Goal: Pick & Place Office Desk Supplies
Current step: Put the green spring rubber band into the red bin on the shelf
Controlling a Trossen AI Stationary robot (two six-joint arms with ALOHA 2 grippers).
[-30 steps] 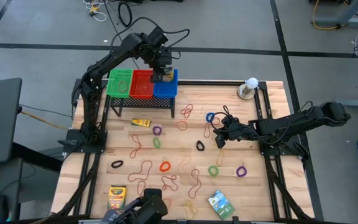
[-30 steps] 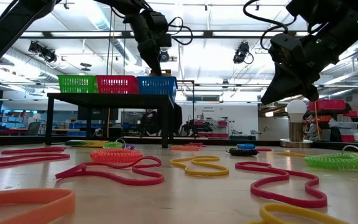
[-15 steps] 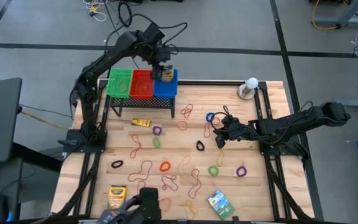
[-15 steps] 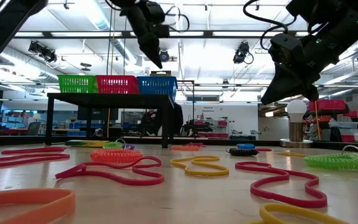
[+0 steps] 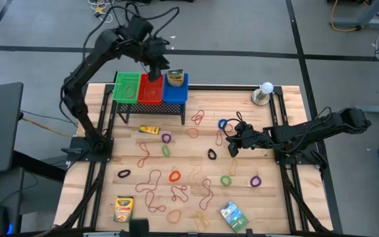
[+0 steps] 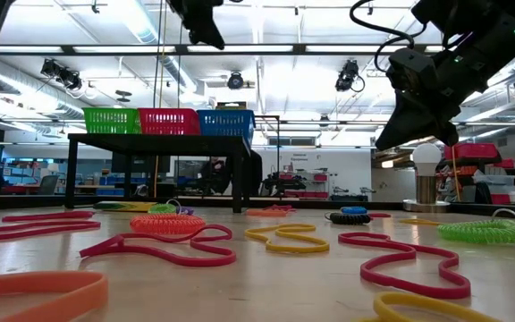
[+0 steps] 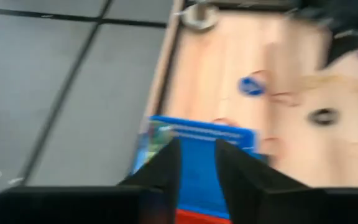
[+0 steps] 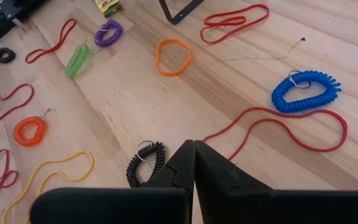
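Note:
My left gripper point(image 5: 155, 66) is open, high above the red basket point(image 5: 151, 88) on the black rack; in the left wrist view its fingers point(image 7: 197, 165) frame the blue basket point(image 7: 204, 177). A yellow-green crayon box point(image 5: 174, 79) lies in the blue basket point(image 5: 176, 93); it touches no gripper. Two more crayon boxes lie on the table point(image 5: 150, 130) point(image 5: 124, 208), and a green packet point(image 5: 233, 216) lies near the table's near edge. Rubber-band loops point(image 5: 151, 181) are scattered over the table. My right gripper point(image 5: 231, 147) is shut and holds nothing, hovering above a red loop point(image 8: 278, 124).
The black rack point(image 5: 151, 110) carries green, red and blue baskets at the far left. A white ball on its base point(image 5: 266, 92) stands at the far right corner. Coiled loops lie mid-table: blue point(image 5: 223, 123), black point(image 5: 212, 154), orange point(image 5: 174, 176), green point(image 5: 226, 180), purple point(image 5: 255, 180).
My left gripper has risen from the blue basket and swung toward the table's left, ending above the red basket. The crayon box it covered now lies bare in the blue basket.

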